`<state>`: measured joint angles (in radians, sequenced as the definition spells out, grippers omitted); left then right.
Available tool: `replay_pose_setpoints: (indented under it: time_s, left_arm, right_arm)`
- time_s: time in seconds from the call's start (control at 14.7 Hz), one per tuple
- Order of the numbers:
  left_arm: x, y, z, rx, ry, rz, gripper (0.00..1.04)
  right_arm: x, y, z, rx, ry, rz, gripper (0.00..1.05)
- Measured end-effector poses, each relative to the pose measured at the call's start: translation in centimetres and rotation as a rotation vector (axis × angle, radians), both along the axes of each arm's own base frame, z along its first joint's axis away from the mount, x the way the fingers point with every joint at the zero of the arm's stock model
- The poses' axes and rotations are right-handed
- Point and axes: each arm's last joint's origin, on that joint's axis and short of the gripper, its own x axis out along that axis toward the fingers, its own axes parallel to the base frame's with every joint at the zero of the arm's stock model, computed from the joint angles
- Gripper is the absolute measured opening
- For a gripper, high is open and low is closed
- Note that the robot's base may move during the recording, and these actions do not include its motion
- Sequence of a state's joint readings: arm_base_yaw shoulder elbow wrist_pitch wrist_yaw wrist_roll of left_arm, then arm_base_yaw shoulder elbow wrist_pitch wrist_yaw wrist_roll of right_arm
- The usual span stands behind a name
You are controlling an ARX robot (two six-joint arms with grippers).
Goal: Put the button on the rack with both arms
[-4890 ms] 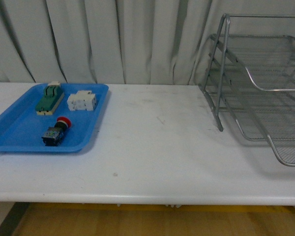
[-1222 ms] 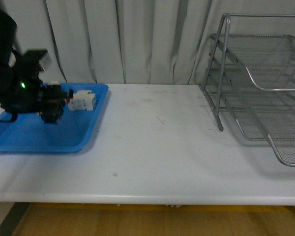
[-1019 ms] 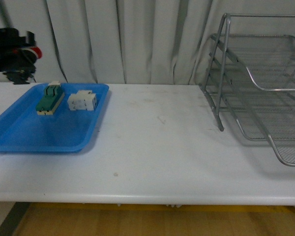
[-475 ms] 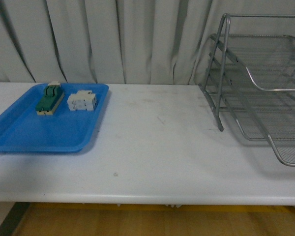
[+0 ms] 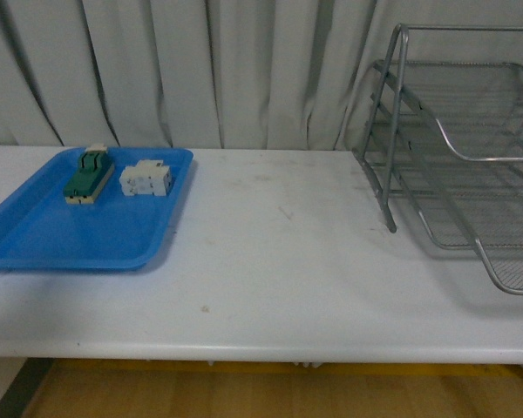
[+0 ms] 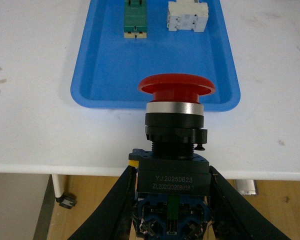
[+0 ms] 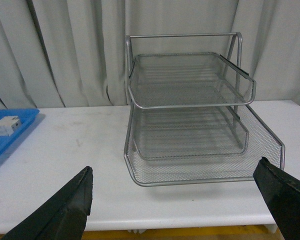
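neither arm shows in the front view. in the left wrist view the left gripper is held up in the air, its two dark fingers pressed against opposite sides of the button body, the red cap pointing away from the wrist. in the right wrist view the right gripper has its fingers spread wide apart with nothing between them.
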<state>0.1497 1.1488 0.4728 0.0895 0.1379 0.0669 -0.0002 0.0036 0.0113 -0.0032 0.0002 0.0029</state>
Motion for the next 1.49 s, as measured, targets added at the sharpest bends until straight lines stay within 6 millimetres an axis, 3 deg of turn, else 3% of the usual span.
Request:
replay_pose_setpoints:
  time_s: [0.95,1.22,1.49]
  left_arm:
    - [-0.1,-0.9,0.3,0.019,-0.006,-0.037,0.36]
    - [3.1,-6.2,3.2,0.030,-0.098,-0.148,0.36]
    - [8.0,-15.3,5.7,0.020,-0.131,-0.372,0.36]
  right_arm:
    - [0.0,0.0,0.0,0.000,0.001,-0.004,0.98]
    - [0.0,0.0,0.0,0.000,0.000,-0.004,0.98]
    - [0.0,0.0,0.0,0.000,0.000,-0.003,0.98]
